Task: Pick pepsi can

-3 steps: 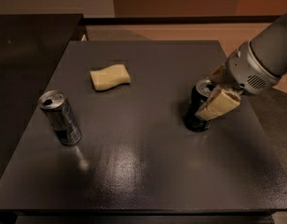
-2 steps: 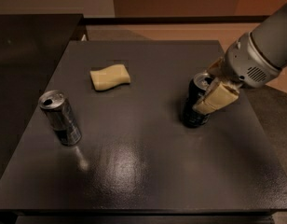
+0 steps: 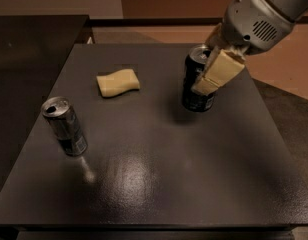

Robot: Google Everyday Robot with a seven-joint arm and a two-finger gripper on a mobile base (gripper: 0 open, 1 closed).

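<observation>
The pepsi can (image 3: pixel 193 95) is black with a silver top and is held upright above the right middle of the dark table (image 3: pixel 159 184). My gripper (image 3: pixel 203 76) comes in from the upper right and is shut on it. One pale yellow finger (image 3: pixel 219 71) lies across the can's right side; the other is hidden behind the can. The can appears to hang a little above the tabletop, with a faint shadow below it.
A slimmer silver-grey can (image 3: pixel 64 126) stands at the left front of the table. A pale yellow sponge (image 3: pixel 118 82) lies at the back middle. The table's right edge runs close beside the arm, with floor beyond.
The gripper, closed on the pepsi can, has moved up and to the left with it. The silver can and sponge have not moved.
</observation>
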